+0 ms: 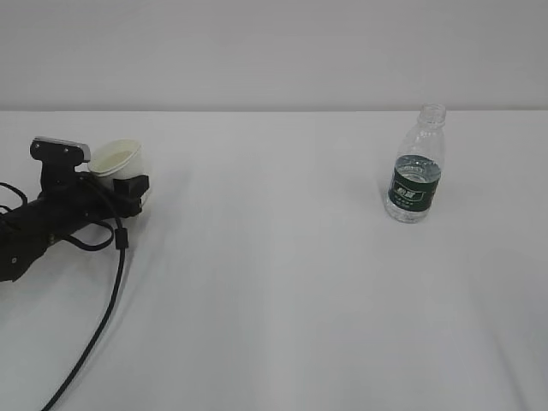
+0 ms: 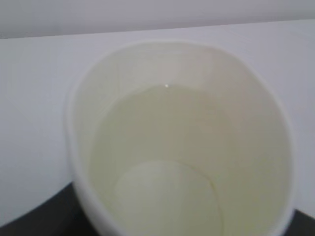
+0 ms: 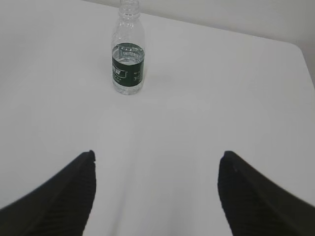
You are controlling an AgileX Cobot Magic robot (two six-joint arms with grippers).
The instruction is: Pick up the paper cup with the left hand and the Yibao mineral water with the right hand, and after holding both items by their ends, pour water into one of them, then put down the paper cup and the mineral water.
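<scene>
The paper cup [image 1: 114, 157] sits at the far left of the table, mouth up and slightly tilted. My left gripper [image 1: 126, 174] is shut on it, with one black finger across its near side. In the left wrist view the paper cup [image 2: 177, 137] fills the frame with clear water [image 2: 162, 123] inside, and a dark finger [image 2: 37, 221] presses against its lower left wall. The Yibao mineral water [image 1: 416, 167] stands upright and capless at the right, untouched. My right gripper [image 3: 157, 160] is open and empty, well short of the Yibao mineral water [image 3: 127, 54]; it is out of the exterior view.
A black cable [image 1: 101, 317] trails from the left arm down to the front edge. The white table [image 1: 274, 282] runs back to a pale wall. The table's right edge [image 3: 300, 54] shows in the right wrist view.
</scene>
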